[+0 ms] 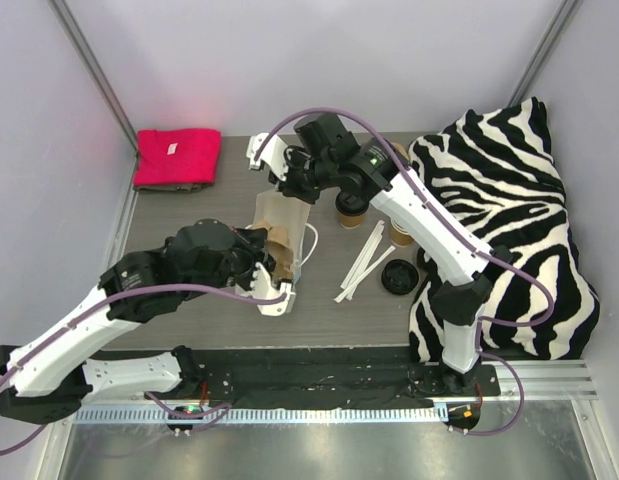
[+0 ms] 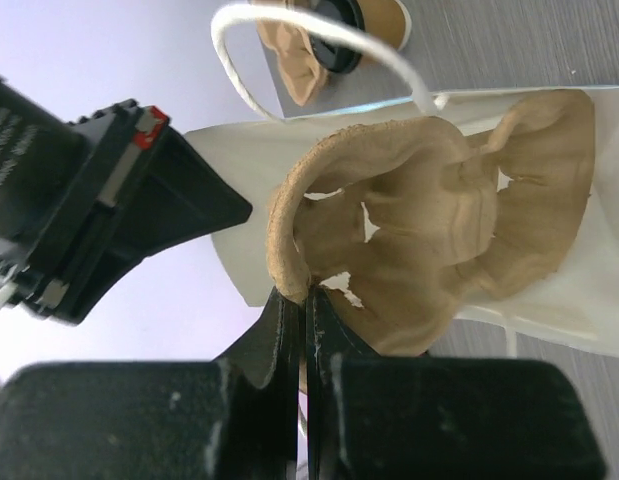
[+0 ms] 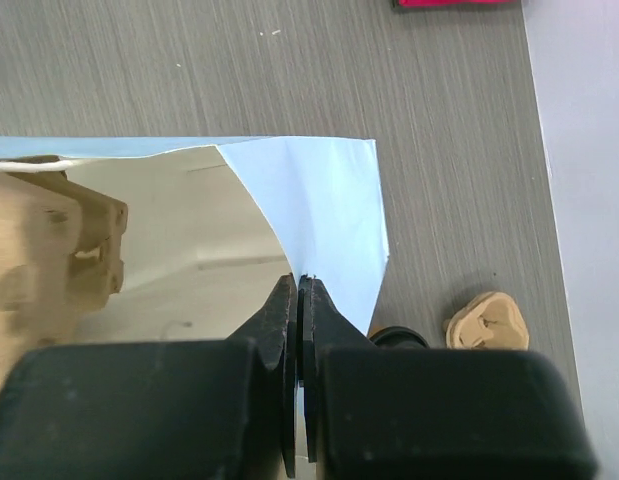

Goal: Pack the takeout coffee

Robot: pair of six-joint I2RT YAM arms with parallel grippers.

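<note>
The light blue paper bag (image 1: 285,222) is upright mid-table, mouth open. My right gripper (image 3: 302,282) is shut on the bag's (image 3: 324,195) upper edge and holds it up. My left gripper (image 2: 301,298) is shut on the rim of the brown pulp carrier (image 2: 439,240), which sits partly inside the bag's white interior (image 2: 234,270). A tan coffee cup with a black lid (image 1: 351,208) stands just right of the bag, free of both grippers. In the top view the left gripper (image 1: 273,272) is at the bag's near side and the right gripper (image 1: 289,188) at its far side.
A second tan cup (image 1: 401,234) and a loose black lid (image 1: 399,278) sit by a zebra-print cloth (image 1: 509,200) on the right. White sticks (image 1: 364,262) lie between them and the bag. A red cloth (image 1: 176,157) lies at the back left. The bag's white handle (image 2: 289,45) loops outward.
</note>
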